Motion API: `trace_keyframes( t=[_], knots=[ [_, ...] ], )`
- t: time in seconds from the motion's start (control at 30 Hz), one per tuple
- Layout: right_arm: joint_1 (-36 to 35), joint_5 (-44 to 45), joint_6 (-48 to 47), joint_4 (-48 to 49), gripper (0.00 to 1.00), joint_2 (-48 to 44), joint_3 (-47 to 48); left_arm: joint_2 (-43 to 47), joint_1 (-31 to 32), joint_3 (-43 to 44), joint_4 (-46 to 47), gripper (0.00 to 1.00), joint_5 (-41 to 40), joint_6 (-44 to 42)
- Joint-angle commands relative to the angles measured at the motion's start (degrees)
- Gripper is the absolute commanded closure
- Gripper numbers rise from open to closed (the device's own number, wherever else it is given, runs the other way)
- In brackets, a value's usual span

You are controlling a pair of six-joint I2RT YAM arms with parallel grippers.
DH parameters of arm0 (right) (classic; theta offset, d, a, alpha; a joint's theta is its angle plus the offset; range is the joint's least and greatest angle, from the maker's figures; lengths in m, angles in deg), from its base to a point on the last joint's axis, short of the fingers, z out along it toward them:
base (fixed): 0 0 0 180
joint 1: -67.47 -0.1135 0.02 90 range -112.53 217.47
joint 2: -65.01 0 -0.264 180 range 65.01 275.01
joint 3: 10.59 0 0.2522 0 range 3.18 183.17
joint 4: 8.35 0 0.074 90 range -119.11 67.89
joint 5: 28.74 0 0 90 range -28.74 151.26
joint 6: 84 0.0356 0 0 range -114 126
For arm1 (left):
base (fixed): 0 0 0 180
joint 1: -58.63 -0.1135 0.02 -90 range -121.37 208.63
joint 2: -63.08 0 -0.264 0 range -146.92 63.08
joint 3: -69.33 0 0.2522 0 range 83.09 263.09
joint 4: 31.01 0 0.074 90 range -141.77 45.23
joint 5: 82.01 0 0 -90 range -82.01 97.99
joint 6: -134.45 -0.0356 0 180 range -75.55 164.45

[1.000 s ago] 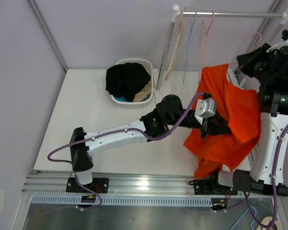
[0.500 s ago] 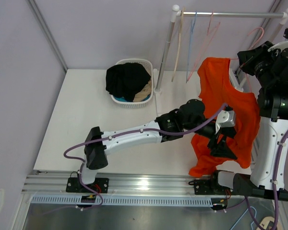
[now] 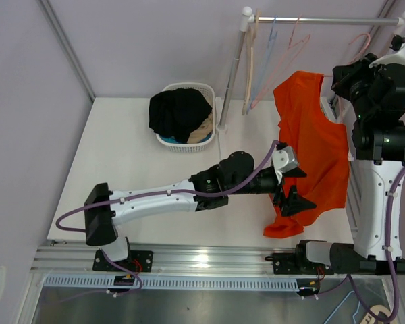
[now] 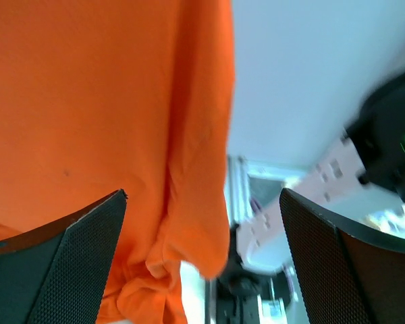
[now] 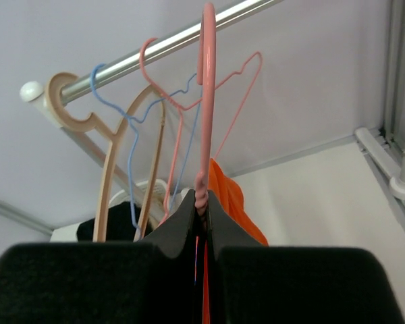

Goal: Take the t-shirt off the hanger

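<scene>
Orange t-shirt (image 3: 314, 142) hangs on hanger (image 5: 207, 81); right claw (image 5: 202, 202) clamped on hanger neck. Left claw (image 4: 202, 194) spread wide, empty, just beside t-shirt's lower edge.

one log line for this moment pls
right gripper: shut on pink hanger neck | orange t-shirt: hanging from hanger | left gripper: open by shirt's lower part, no grip | shirt not yet off

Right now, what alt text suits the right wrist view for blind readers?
The right tool is shut on the neck of a pink hanger. Behind it, three more hangers hang on a metal rail; an orange t-shirt shows below.
</scene>
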State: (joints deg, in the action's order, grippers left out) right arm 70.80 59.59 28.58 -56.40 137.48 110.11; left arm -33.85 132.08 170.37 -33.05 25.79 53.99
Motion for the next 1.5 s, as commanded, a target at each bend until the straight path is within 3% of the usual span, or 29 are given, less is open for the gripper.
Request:
trace_keyframes(
  t=[0.0, 0.2, 0.47, 0.5, 0.57, 0.6, 0.63, 0.77, 0.93, 1.17, 1.2, 1.3, 1.4, 1.47],
  knots=[
    [-2.5, 13.9, -2.0, 7.8, 1.00, 0.7, 0.1, 2.0, 0.4, -1.6, 7.3, 0.00, -10.7, 4.3],
    [-8.9, 29.4, -6.8, 8.3, 1.00, 4.1, 2.7, -1.9, 0.4, 3.6, 3.4, 0.00, -11.2, 2.9],
    [-12.5, 32.1, -8.8, 7.9, 1.00, 6.8, 6.4, -7.1, 0.4, 13.1, -1.5, 0.01, -13.0, 1.8],
    [-13.0, 31.9, -8.7, 8.2, 1.00, 6.6, 6.4, -7.9, 0.3, 14.3, -1.8, 0.06, -13.6, 0.1],
    [-13.3, 31.4, -8.8, 8.5, 1.00, 6.5, 6.4, -10.6, 0.2, 17.0, -4.7, 0.34, -13.6, -2.5],
    [-13.4, 31.2, -9.1, 8.6, 1.00, 6.5, 6.4, -11.3, 0.0, 18.7, -5.7, 0.81, -13.4, -2.6],
    [-13.5, 31.4, -9.4, 8.6, 1.00, 7.0, 7.0, -11.4, 0.0, 18.9, -6.2, 0.98, -13.4, -2.6],
    [-13.5, 32.3, -10.8, 7.4, 1.00, 9.8, 9.4, -7.2, 0.6, 12.8, -1.7, 0.99, -10.5, -2.6],
    [-13.5, 33.4, -12.0, 10.5, 1.00, 12.3, 9.3, -2.2, 3.4, 13.4, -7.1, 0.99, -5.2, -2.5],
    [-13.4, 33.5, -13.1, 11.2, 1.00, 15.9, 12.5, 0.5, 5.9, 5.8, -2.1, 0.99, 17.3, 0.2],
    [-13.3, 33.6, -13.2, 11.3, 1.00, 16.4, 12.9, 0.4, 6.0, 4.6, -0.9, 0.99, 24.7, 0.8],
    [-12.9, 33.3, -13.4, 11.0, 1.00, 16.8, 13.6, 1.0, 6.9, -0.4, 2.9, 0.99, 35.5, 1.4],
    [-12.6, 32.7, -13.5, 10.2, 1.00, 16.9, 14.1, 2.5, 7.2, -5.3, 5.7, 0.99, 37.5, 1.6],
    [-12.5, 31.4, -13.2, 7.4, 1.00, 16.7, 15.5, 1.9, 6.9, -6.4, 3.1, 0.99, 34.1, 0.6]
  ],
)
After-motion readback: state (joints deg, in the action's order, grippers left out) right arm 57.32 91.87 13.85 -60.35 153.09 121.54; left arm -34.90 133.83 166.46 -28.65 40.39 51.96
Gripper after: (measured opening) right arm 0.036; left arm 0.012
